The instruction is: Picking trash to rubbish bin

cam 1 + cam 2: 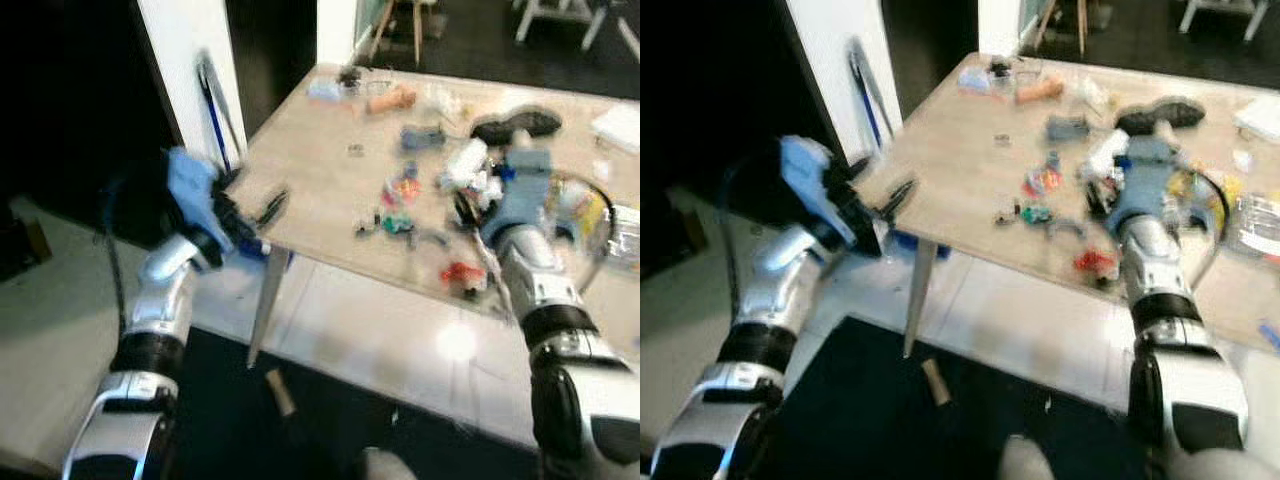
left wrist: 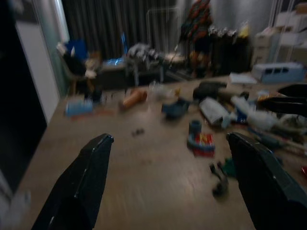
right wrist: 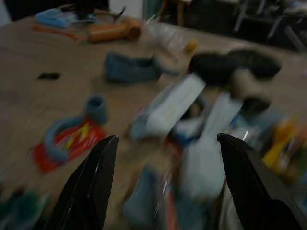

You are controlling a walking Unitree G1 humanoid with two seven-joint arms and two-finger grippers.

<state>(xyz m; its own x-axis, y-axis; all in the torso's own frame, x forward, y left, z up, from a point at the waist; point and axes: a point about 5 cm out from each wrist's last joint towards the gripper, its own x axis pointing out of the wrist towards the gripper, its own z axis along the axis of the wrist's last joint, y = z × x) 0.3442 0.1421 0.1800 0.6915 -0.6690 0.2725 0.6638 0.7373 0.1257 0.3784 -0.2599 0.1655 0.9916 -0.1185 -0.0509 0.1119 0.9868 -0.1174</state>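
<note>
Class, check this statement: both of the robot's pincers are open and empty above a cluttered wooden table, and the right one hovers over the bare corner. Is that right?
Not quite. In the left eye view the left pincer is over the bare corner of the table; the right pincer hovers over the clutter. Both are open and empty.

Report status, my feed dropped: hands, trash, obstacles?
Left hand open at table corner. Right hand open over trash pile, nothing gripped. No bin sighted.
</note>
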